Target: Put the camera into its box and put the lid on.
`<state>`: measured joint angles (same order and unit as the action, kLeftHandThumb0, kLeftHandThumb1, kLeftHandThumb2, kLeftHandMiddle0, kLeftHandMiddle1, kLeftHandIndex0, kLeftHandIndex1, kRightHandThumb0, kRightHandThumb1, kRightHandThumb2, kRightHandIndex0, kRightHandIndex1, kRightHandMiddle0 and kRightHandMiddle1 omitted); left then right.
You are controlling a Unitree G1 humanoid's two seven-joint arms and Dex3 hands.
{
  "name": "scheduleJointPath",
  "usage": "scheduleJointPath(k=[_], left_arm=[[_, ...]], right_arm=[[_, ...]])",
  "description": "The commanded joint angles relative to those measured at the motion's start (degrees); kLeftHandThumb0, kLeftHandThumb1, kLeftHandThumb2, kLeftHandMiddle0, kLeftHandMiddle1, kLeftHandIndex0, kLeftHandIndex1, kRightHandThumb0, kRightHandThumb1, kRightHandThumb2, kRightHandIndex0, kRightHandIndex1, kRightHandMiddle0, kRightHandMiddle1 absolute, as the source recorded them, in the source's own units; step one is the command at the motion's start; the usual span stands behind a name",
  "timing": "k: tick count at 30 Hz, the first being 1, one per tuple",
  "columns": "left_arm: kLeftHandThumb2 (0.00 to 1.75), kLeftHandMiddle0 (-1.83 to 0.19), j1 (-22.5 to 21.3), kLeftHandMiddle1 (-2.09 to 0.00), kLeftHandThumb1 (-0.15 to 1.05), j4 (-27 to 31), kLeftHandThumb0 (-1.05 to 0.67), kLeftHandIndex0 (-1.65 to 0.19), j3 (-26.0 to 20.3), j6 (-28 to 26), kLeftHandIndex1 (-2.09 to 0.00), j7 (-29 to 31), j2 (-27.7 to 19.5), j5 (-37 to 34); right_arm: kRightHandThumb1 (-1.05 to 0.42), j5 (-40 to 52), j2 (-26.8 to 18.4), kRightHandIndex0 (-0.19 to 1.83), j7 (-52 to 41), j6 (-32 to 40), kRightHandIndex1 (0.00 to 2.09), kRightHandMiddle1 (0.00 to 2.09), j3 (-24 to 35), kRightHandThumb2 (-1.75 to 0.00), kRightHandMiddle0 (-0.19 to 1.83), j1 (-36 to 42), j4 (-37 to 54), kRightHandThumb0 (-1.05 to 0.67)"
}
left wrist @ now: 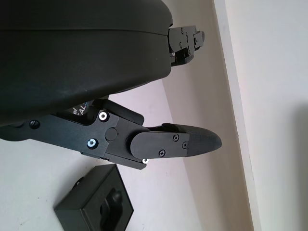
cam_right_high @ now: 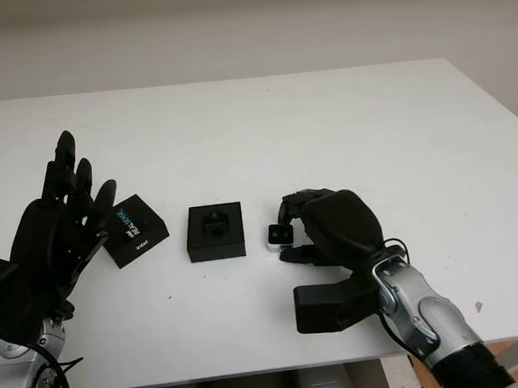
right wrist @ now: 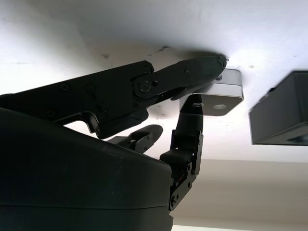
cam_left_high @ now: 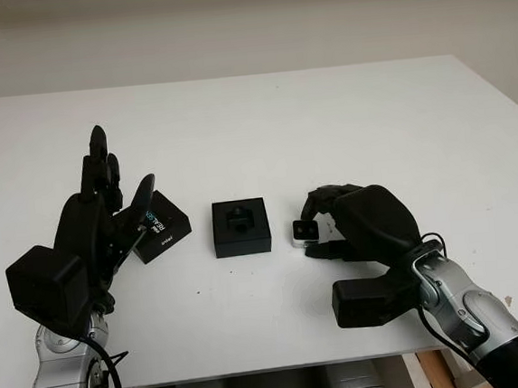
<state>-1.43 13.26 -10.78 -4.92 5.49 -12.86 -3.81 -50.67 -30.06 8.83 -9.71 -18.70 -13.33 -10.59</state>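
Right hand (cam_left_high: pixel 353 227) has its fingers pinched on the small silver camera (cam_left_high: pixel 305 233), sitting on the white table (cam_left_high: pixel 371 121) just right of the open black box (cam_left_high: pixel 241 226). Grip looks shallow imo, so it could slip or tip on the lift. Left hand (cam_left_high: pixel 94 227) is open and raised, w/ nothing in it, next to the lid (cam_left_high: pixel 160 226), 1 item further left. Nothing blocks the box.

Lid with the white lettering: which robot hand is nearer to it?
Left. The left robot hand is open right beside the lid; the right robot hand grips the camera beyond the box.
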Motion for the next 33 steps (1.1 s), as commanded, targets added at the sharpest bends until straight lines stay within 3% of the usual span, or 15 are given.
scheduleJointPath(k=[1, 10, 18, 33], left_arm=[[0.38, 0.12, -0.04, -0.05, 1.05, 1.04, -0.6, 0.14, 0.16, 0.66, -0.05, -0.13, 0.2, 0.09], [0.38, 0.12, 0.04, -0.06, 1.05, 1.06, -0.6, 0.14, 0.2, 0.42, -0.05, -0.3, 0.36, 0.19], [0.38, 0.13, 0.11, -0.05, 1.05, 0.94, -0.58, 0.15, 0.16, 0.61, -0.05, -0.1, 0.19, 0.09], [0.37, 0.12, 0.21, -0.06, 1.05, 1.07, -0.58, 0.14, 0.06, 0.5, -0.06, -0.09, 0.08, -0.15]], right_arm=[[-1.03, 0.55, -0.2, 0.61, 1.46, -1.33, 0.1, 1.36, 0.12, -0.05, 0.45, -0.5, -0.88, -0.56], [-1.01, 4.65, 0.8, 0.66, 5.87, -7.41, 0.13, 1.44, 1.14, -0.05, 0.44, -1.9, -6.32, -0.48], [-1.02, 20.8, 5.19, 0.56, 0.0, -10.18, 0.09, 1.53, 5.87, -0.06, 0.4, -5.63, -15.16, -0.47], [-1.02, 28.87, 6.16, 0.51, -4.35, -11.55, 0.07, 1.58, 9.52, -0.05, 0.41, -10.43, -21.36, -0.47]])
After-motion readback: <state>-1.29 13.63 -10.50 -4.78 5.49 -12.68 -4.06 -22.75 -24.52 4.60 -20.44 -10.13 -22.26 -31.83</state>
